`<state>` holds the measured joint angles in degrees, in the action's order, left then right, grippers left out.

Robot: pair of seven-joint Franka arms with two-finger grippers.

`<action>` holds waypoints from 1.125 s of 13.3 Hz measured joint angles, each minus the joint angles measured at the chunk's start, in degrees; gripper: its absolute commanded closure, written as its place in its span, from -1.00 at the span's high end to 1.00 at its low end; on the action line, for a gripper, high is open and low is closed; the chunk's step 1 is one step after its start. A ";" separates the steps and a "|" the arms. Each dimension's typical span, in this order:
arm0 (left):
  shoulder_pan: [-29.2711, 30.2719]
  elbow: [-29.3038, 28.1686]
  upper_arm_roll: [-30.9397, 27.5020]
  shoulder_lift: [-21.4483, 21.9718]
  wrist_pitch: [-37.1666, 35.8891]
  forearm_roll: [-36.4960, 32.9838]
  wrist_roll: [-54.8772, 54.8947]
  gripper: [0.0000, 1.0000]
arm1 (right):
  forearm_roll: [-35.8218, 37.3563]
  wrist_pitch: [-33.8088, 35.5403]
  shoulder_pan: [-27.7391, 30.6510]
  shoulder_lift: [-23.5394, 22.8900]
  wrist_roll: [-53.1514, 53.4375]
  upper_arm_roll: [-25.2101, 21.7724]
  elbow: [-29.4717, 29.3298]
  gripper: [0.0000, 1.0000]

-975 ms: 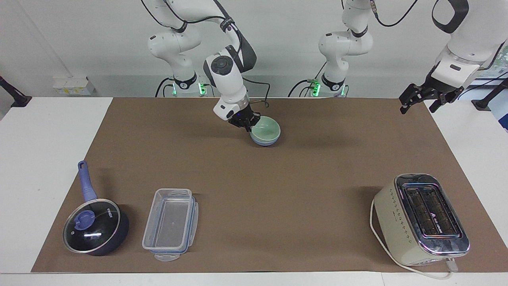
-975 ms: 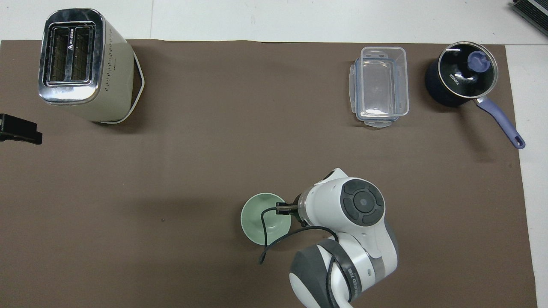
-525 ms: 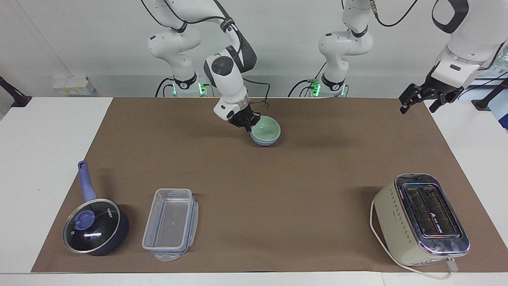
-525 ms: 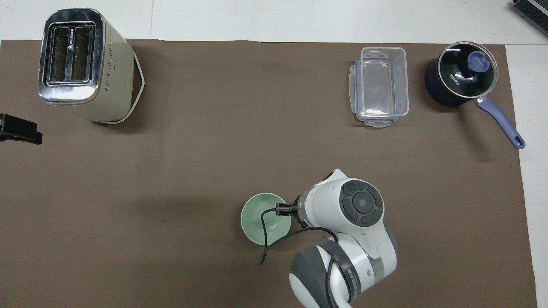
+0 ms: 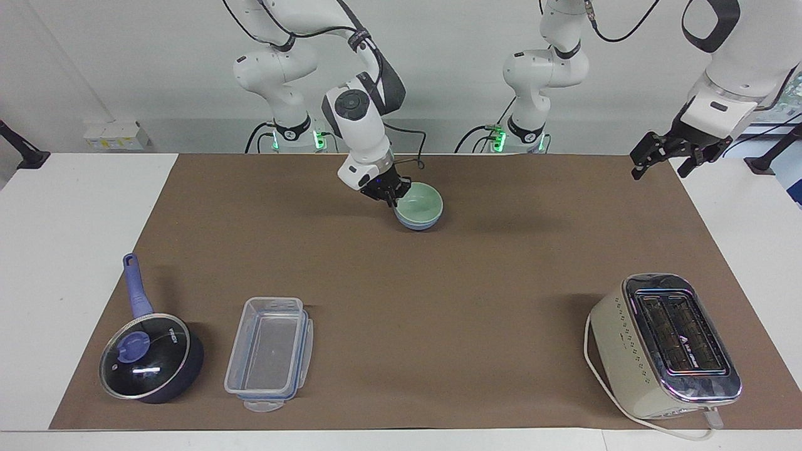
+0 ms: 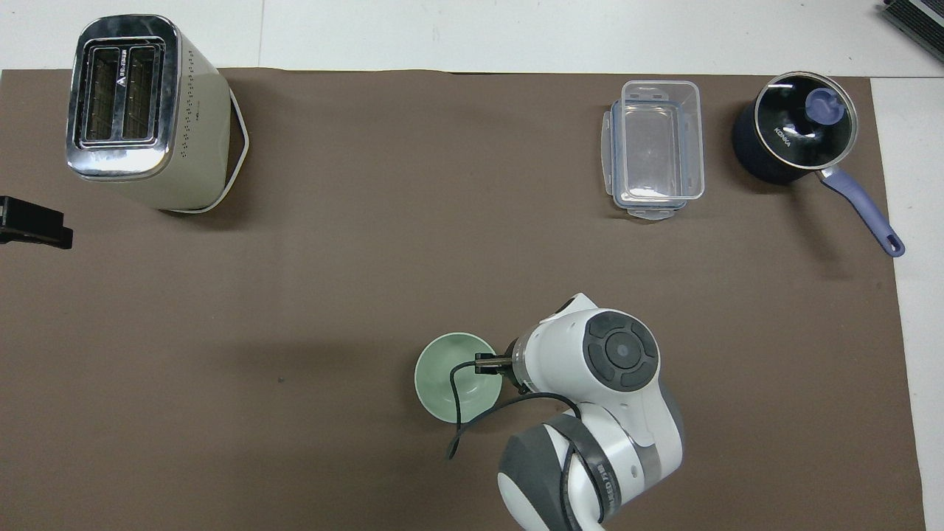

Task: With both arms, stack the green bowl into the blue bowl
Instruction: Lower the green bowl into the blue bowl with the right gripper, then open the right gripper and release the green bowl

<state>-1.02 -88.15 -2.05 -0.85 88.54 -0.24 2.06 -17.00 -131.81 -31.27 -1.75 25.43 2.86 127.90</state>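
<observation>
Brown mat [image 5: 401, 300] on the white worktop [image 5: 62, 250]: bowls nested, right arm at the rim.

Seen from overhead, the green bowl [image 5: 421, 203] sits at six o'clock on the mat, nested in the blue bowl [image 5: 418, 223], whose side shows beneath it. The right gripper [image 5: 390, 194] has its fingers together on the green bowl's rim at three o'clock. Over the last second the bowls have not shifted and the wrist has barely moved, so the stack looks made and letting go is probably all that remains. The left gripper [image 5: 667, 156] waits over the mat's nine o'clock edge, fingers apart.
</observation>
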 measured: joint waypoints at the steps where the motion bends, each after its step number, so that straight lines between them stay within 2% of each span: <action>1: 0.00 0.00 0.00 0.00 0.00 0.00 0.00 1.00 | 0.00 0.00 0.00 0.00 0.00 0.00 0.14 -0.73; 6: 0.00 0.00 0.00 0.00 0.00 0.00 0.00 1.00 | 0.00 0.09 0.21 0.46 -0.03 -0.16 0.01 -0.65; 8: 0.00 0.00 0.00 0.00 0.00 0.00 0.00 1.00 | 0.08 2.08 1.72 2.12 -1.10 -0.39 -0.46 -0.50; 9: 0.00 0.00 0.00 0.00 0.00 0.00 0.00 1.00 | 0.18 3.68 3.50 3.55 -2.89 -0.48 -0.60 -0.26; 10: 0.00 0.00 0.00 0.00 0.00 0.00 0.00 1.00 | 0.62 4.92 5.77 5.00 -5.01 -0.57 -0.62 0.32; 11: 0.00 0.00 0.00 0.00 0.00 0.00 0.00 1.00 | 1.59 5.92 8.44 6.36 -7.09 -0.66 -0.64 0.57; 12: 0.00 0.00 0.00 0.00 0.00 0.00 0.00 1.00 | 3.35 6.40 11.12 7.58 -8.75 -0.76 -0.68 0.67; 14: 0.00 0.00 0.00 0.00 0.00 0.00 0.00 1.00 | 6.55 6.53 16.80 9.27 -11.15 -0.98 -1.42 1.00; 15: 0.00 0.00 0.00 0.00 0.00 0.00 0.00 1.00 | 7.45 6.73 20.06 9.54 -12.48 -1.05 -2.62 1.00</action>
<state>-1.02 -88.15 -2.05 -0.85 88.54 -0.24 2.06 -9.55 -125.07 -11.21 7.80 12.95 1.81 125.28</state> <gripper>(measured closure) 0.000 0.203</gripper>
